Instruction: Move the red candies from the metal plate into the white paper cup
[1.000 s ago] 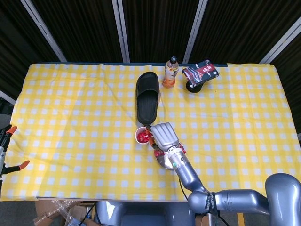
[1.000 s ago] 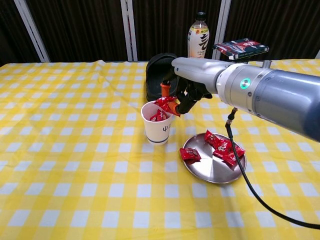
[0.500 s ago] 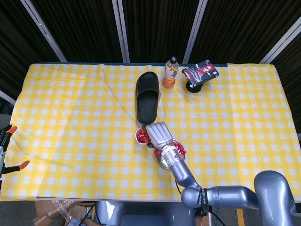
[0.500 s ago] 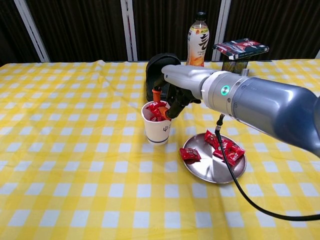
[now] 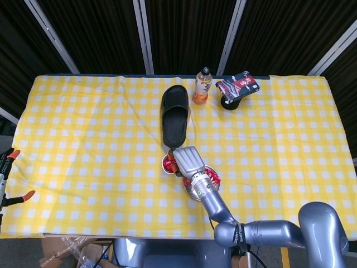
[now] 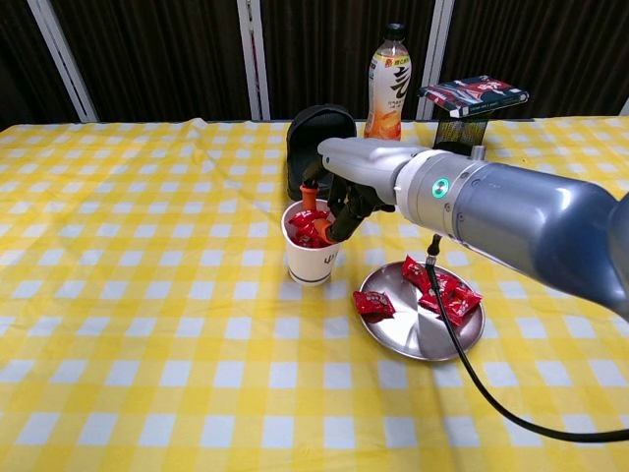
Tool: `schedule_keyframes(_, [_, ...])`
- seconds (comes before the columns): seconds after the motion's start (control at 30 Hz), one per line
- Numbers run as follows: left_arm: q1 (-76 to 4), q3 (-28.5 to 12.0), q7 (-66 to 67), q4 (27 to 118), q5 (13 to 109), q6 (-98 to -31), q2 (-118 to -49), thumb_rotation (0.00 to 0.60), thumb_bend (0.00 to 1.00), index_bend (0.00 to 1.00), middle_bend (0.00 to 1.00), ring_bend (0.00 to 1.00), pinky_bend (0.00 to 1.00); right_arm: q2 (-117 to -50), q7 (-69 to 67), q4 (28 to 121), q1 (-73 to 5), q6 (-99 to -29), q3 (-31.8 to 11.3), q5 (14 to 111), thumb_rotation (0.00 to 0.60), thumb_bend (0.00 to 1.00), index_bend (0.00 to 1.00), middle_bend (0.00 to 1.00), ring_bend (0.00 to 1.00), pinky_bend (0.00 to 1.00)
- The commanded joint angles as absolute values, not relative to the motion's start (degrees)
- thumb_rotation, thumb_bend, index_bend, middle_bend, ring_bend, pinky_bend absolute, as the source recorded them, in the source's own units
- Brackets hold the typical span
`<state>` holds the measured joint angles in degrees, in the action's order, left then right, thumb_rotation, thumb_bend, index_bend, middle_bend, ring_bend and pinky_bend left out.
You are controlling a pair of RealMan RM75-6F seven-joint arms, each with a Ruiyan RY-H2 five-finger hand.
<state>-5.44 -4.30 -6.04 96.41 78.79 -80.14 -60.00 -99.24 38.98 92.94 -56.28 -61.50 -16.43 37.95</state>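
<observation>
A table w/ a yellow-and-white checked cloth (image 6: 147,324) carries a white paper cup (image 6: 311,258) standing upright, mouth facing up, near the table's middle. Just to the cup's right sits a round metal plate (image 6: 418,334), lying flat, close to the cup but apart from it. The right hand (image 6: 339,197) reaches in from the right side and hangs over the cup's mouth, fingers pointing down into it, orange-tipped fingers (image 6: 309,183) at the rim; a red candy (image 6: 307,218) sits at the cup's top by those fingers, but whether the hand is pinching it or has let go cannot be told. More red wrappers fill the cup. On the plate lie several red candies (image 6: 442,289) bunched toward its far right, plus one candy (image 6: 373,304) alone at the left edge, its long axis running roughly left-right. Behind the cup: a black slipper (image 5: 175,113), long axis running front to back, a drink bottle (image 6: 386,69) upright, and a dark packet (image 6: 473,94) on a black stand. The left hand is visible only at the far left edge of the head view.
</observation>
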Motion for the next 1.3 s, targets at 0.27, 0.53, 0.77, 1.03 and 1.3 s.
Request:
schedule_keyframes(0.27, [-5.46, -4.29, -6.37, 96.4, 78.9, -80.16, -59.9, 0.6, 0.04, 0.03, 0.0, 0.0, 0.0, -99.88, 38.76, 93.4, -56.76, -62.59, -16.35, 39.3, 0.6, 0.52, 0.37, 0.82, 0.89, 0.85])
schedule_keyframes(0.53, [-5.46, -4.26, -6.59, 96.4, 79.02, -80.21, -59.84, 0.6, 0.04, 0.03, 0.0, 0.0, 0.0, -100.25, 39.08, 93.52, -57.0, -63.48, -16.27, 39.94, 0.6, 0.5, 0.34, 0.82, 0.89, 0.85])
schedule_keyframes(0.77, [-5.49, -4.26, -6.58, 96.28, 78.97, -80.18, -59.9, 0.6, 0.04, 0.03, 0.0, 0.0, 0.0, -99.35, 38.92, 95.41, -56.31, -64.89, -15.99, 41.07, 0.6, 0.5, 0.32, 0.82, 0.89, 0.85])
schedule_keyframes(1.03, [-5.43, -4.27, -6.03, 96.26, 79.05, -80.52, -60.1, 0.6, 0.04, 0.03, 0.0, 0.0, 0.0, -95.05, 39.6, 102.44, -52.62, -69.49, -12.95, 43.78, 0.6, 0.5, 0.32, 0.82, 0.89, 0.85])
schedule_keyframes(1.3, [-5.14, -4.36, -5.81, 96.02, 79.64, -81.69, -60.57, 0.6, 0.04, 0.03, 0.0, 0.0, 0.0, -91.85, 40.73, 106.86, -48.6, -72.77, -8.61, 44.57, 0.6, 0.47, 0.32, 0.82, 0.89, 0.85])
